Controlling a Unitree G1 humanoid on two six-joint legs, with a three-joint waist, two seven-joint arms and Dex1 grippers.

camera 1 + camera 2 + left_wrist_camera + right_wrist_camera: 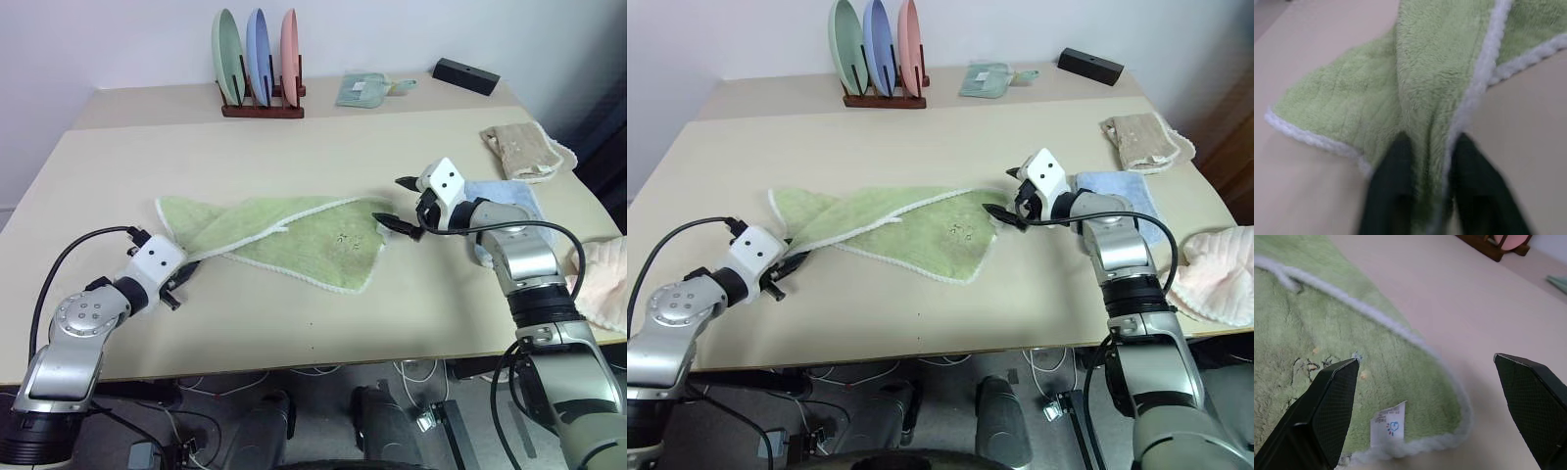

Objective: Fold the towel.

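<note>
Light green towel (294, 235) lying partly folded on the beige table (323, 147), its left end doubled over into a narrow point, its white-edged right corner carrying a small white tag (1388, 424) and a faint embroidered mark (345, 238). Left gripper (1430, 161) at the towel's near-left end, its two black fingers (1396, 181) straddling a fold of the green cloth but not grasping it. Right gripper (1427, 374) hovering just off the towel's right corner, jaws spread wide and released, with nothing between them. Just right of that gripper, a folded light blue towel (509, 201) lies beneath the right forearm; farther right and toward the far side, a beige towel (524, 149); at the near-right table edge, a pale pink cloth (1220, 274). Along the far side stands a dark wooden plate rack (263, 106) holding three plates upright on edge: green (226, 54), blue (258, 51) and pink (290, 51), left to right. To the right of the rack, a small pale green dustpan-like item (364, 90), then a black rectangular box (466, 75). The surface between the towel and the rack is unobstructed.
</note>
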